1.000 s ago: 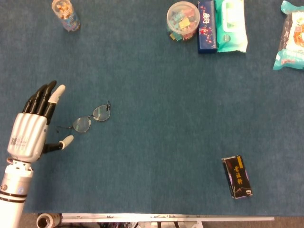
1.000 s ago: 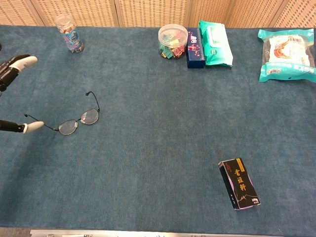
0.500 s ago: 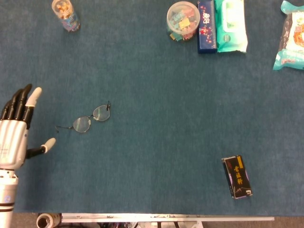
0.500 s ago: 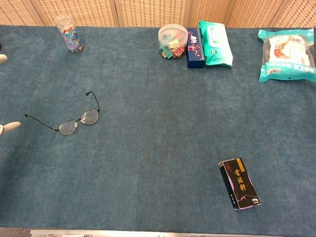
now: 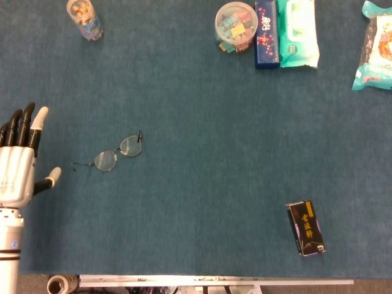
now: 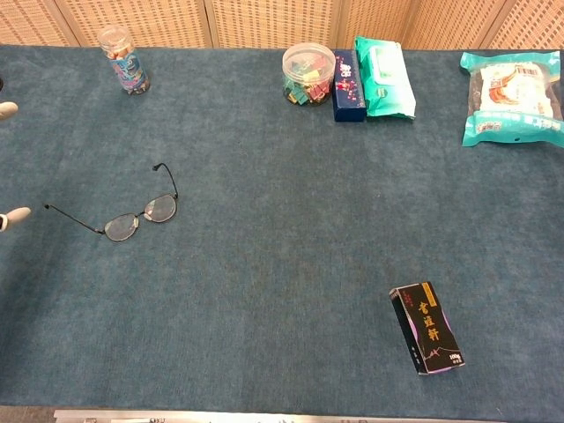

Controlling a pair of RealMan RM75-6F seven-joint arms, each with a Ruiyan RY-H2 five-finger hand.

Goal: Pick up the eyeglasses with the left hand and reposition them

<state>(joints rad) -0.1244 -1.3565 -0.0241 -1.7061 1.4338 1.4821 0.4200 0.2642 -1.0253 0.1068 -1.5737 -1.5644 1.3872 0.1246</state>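
My left hand point(image 5: 17, 174): silver shell, dark digits.
I see ridged silver plating on its back, black fingers point(image 5: 24, 125) capped with white tips, and a silver cylindrical wrist below.

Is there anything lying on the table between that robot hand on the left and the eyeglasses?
Nothing visible does. The left hand sits open beside the eyeglasses, with only bare blue table cover between them. The jar and the black box lie well off that path.

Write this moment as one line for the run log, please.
left hand: open, apart from eyeglasses | eyeglasses: flat on table, unheld | right hand: not in view
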